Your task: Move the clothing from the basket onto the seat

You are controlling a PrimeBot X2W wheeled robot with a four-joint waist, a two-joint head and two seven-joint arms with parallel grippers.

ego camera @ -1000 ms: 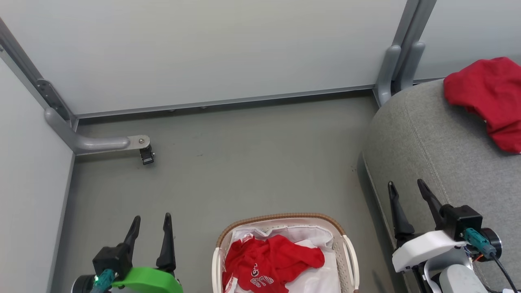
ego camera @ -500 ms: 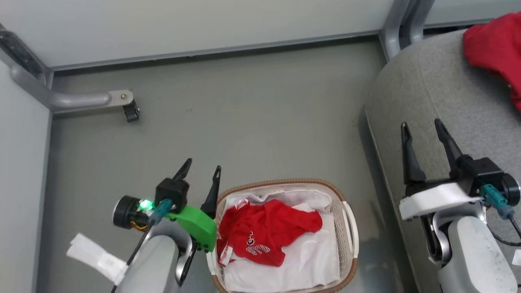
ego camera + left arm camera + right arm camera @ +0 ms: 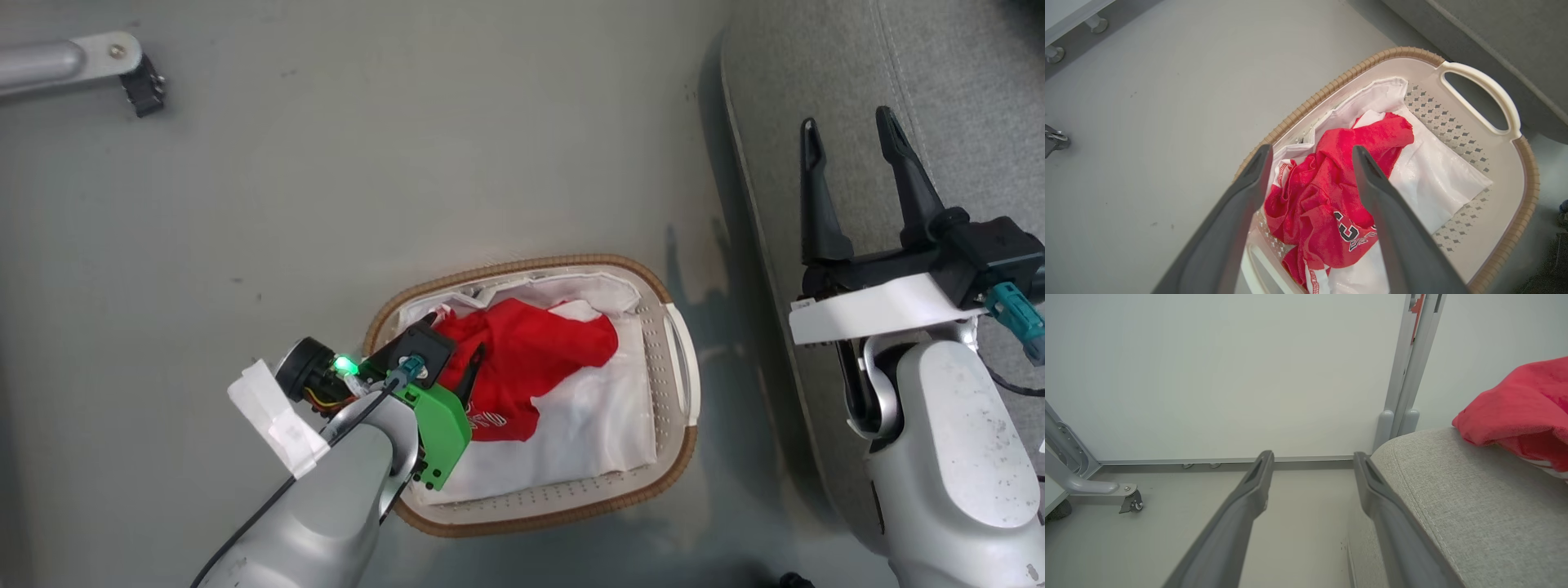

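The basket [image 3: 668, 441] stands on the floor beside the seat [image 3: 963, 90]. A red garment with lettering [image 3: 539, 351] lies crumpled in it on the white liner [image 3: 596, 416]. My left gripper [image 3: 459, 367] hangs open over the basket's left end. In the left wrist view its fingers [image 3: 1311, 151] straddle the lettered garment [image 3: 1331, 192] from above, apart from the fabric. My right gripper [image 3: 847, 118] is open and empty above the seat's left edge. In the right wrist view the gripper [image 3: 1313, 454] points at the wall, and a plain red garment [image 3: 1515, 412] lies on the seat [image 3: 1453, 498].
A grey frame foot with a black castor [image 3: 139, 82] sticks out at the far left of the grey floor. White wall panels and an upright post [image 3: 1404, 375] close off the back. The basket's white handle [image 3: 1490, 94] faces the seat.
The head camera has tilted down. My left arm has swung forward and right, from beside the basket to over the red garment. My right gripper stays open by the seat's edge.
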